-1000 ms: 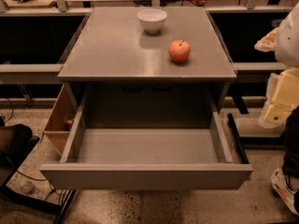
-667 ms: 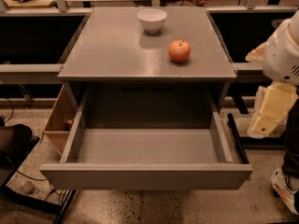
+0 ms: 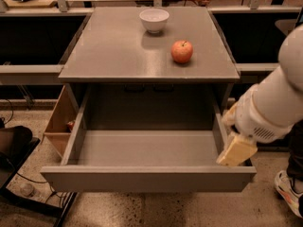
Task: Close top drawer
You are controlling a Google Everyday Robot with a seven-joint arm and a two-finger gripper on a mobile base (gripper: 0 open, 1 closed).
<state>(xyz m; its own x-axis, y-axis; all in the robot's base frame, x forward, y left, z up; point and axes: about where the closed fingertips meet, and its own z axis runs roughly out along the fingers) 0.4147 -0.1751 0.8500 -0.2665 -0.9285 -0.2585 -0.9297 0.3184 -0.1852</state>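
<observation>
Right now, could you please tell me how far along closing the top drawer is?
Done: nothing yet; the top drawer stands pulled far out, its grey inside showing. In hand: the pincer sits at the drawer's front right corner. Left: pushing the front panel in.

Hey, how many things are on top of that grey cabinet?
2. A white bowl sits at the back of the cabinet top; a red apple lies nearer, to its right. None look hidden. The gripper is by the right front corner of the open top drawer.
</observation>
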